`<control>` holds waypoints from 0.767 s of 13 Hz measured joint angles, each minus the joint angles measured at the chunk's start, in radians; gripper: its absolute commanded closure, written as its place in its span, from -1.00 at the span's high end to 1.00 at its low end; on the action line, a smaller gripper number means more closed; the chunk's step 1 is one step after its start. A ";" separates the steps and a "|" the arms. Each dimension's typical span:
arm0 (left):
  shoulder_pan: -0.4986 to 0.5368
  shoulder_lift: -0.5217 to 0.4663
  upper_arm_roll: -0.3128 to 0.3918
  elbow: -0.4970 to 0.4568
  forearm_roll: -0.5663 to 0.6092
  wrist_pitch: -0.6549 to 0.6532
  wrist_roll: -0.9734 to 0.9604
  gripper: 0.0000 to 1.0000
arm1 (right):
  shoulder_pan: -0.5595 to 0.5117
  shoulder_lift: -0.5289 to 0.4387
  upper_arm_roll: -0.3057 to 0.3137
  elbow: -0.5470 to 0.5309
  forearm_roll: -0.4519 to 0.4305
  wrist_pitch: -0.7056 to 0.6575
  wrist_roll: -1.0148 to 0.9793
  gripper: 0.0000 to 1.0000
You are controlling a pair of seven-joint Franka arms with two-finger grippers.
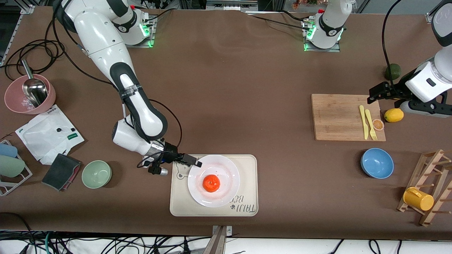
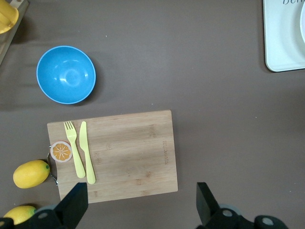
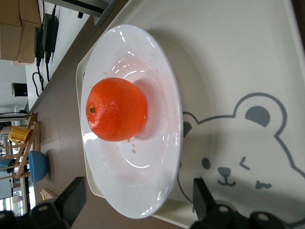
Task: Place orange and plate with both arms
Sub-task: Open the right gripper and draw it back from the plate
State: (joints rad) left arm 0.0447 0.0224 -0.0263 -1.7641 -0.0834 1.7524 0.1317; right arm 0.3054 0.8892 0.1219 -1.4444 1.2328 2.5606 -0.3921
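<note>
The orange (image 1: 211,183) lies in the middle of the white plate (image 1: 226,169), which rests on the beige bear-print tray (image 1: 247,183) near the front camera's edge of the table. My right gripper (image 1: 196,163) is open at the plate's rim on the side toward the right arm's end of the table. In the right wrist view the plate's edge (image 3: 143,176) lies between the wide-apart fingers of the right gripper (image 3: 137,200), with the orange (image 3: 116,109) just past it. My left gripper (image 1: 373,94) is open and empty over the cutting board's corner (image 2: 141,202).
A wooden cutting board (image 1: 339,116) holds a yellow fork, knife and orange slice disc. A lemon (image 1: 393,115), blue bowl (image 1: 377,163) and rack with yellow cup (image 1: 418,198) are at the left arm's end. A green bowl (image 1: 96,174) and pink bowl (image 1: 21,102) are at the right arm's end.
</note>
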 measured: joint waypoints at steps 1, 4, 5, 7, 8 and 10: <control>0.000 0.000 0.000 0.002 0.000 0.000 0.000 1.00 | 0.000 -0.014 -0.003 -0.017 0.000 -0.002 0.000 0.98; 0.000 0.000 -0.001 0.003 0.000 0.000 0.000 1.00 | 0.000 -0.057 -0.025 -0.069 -0.005 -0.032 0.000 0.97; 0.000 0.000 -0.003 0.003 0.000 0.000 0.000 1.00 | 0.000 -0.074 -0.032 -0.087 -0.015 -0.044 0.001 0.98; -0.001 0.000 -0.010 0.004 0.000 0.000 0.000 1.00 | 0.000 -0.111 -0.047 -0.126 -0.053 -0.074 0.007 0.98; -0.001 0.000 -0.017 0.005 0.000 0.000 0.000 1.00 | -0.001 -0.130 -0.055 -0.144 -0.081 -0.088 0.020 0.98; -0.002 0.000 -0.026 0.011 0.000 0.000 0.000 1.00 | 0.000 -0.166 -0.076 -0.170 -0.164 -0.134 0.065 0.98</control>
State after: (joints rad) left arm 0.0431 0.0224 -0.0524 -1.7529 -0.0834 1.7524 0.1317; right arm 0.3050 0.7230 0.0458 -1.6143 1.0690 2.4267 -0.3267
